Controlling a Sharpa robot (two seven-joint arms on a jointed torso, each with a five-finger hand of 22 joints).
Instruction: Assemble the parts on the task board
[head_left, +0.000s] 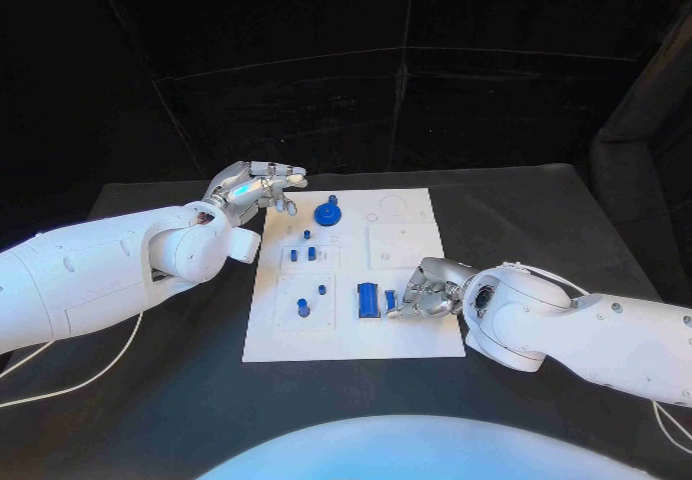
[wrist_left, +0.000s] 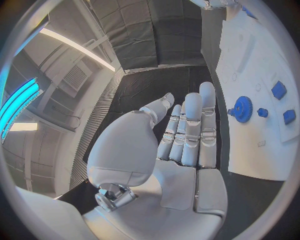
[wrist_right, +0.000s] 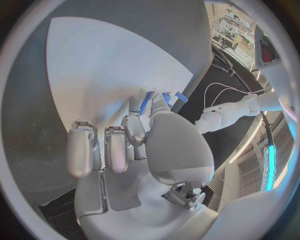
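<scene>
In the head view, the flat white task board (head_left: 408, 335) is seen mid-table, with a toothed blue gear (head_left: 330, 212) near its far left corner and small blue parts (head_left: 303, 306) lower down. The left hand (head_left: 257, 190) is held off the board's far left edge, fingers extended, nothing gripped. The right hand (head_left: 423, 290) is curled beside an upright blue block (head_left: 369, 299); whether it is gripped cannot be told.

In the left wrist view, smooth silver fingers (wrist_left: 191, 125) are held straight together, empty, beside the gear (wrist_left: 242, 106).

In the right wrist view, the fingers (wrist_right: 116, 147) are bent over the board (wrist_right: 106, 75), the thumb tip close to a blue block (wrist_right: 147, 101).

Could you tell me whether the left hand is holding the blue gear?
No, in the left wrist view the left hand lies flat with nothing in it, apart from the blue gear on the task board.
</scene>
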